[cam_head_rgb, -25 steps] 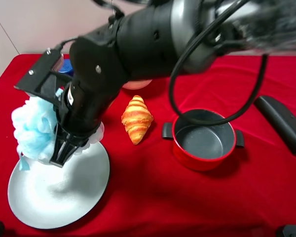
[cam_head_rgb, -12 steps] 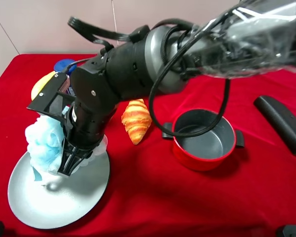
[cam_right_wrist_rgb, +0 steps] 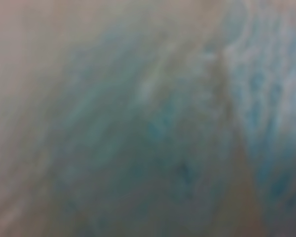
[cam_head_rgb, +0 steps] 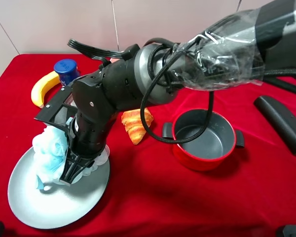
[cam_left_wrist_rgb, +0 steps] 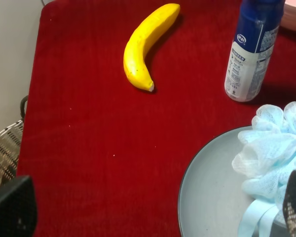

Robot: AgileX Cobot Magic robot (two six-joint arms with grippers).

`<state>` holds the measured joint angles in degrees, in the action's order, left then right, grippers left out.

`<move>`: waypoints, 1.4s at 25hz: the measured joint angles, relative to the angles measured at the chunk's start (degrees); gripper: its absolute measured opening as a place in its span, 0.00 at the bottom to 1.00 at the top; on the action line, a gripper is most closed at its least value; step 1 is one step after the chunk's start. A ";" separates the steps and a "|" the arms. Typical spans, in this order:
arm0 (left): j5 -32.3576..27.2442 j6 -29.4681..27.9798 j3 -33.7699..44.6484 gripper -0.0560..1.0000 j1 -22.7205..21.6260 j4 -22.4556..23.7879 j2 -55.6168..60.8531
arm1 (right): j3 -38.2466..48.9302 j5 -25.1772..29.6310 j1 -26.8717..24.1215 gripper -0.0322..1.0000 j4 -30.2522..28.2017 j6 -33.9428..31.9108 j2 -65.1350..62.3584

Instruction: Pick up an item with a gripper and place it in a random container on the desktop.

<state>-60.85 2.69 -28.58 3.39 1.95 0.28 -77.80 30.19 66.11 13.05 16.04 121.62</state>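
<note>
look: fluffy light-blue mesh bath pouf point(cam_head_rgb: 47, 148), ribbon loop
where: inside my black right pincer point(cam_head_rgb: 61, 165)
pincer: pinching the pouf

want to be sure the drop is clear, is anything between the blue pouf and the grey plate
Nothing visible is. The right tool holds the pouf directly over the plate, low enough that it seems to touch the surface. The croissant and banana lie off the plate, on the red cloth.

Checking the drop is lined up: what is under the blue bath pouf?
The grey-blue plate lies under the bath pouf, near its far rim. The right gripper and the pouf itself cover the contact, so whether it rests there is hidden.
</note>
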 joint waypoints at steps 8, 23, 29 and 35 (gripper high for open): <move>0.00 0.00 0.00 0.99 0.00 0.00 0.00 | 0.00 0.00 0.00 0.27 0.42 0.00 0.00; 0.00 0.00 0.00 0.99 0.00 0.00 0.00 | 0.00 0.94 0.00 0.27 2.51 0.00 0.00; 0.00 0.00 0.00 0.99 0.00 0.00 0.00 | 0.00 1.02 0.00 0.47 2.56 0.63 0.00; 0.00 0.00 0.00 0.99 0.00 0.00 0.00 | 0.00 1.02 0.00 0.69 2.56 1.14 0.00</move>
<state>-60.85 2.69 -28.58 3.39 1.95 0.28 -77.80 31.22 66.11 15.61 17.18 121.62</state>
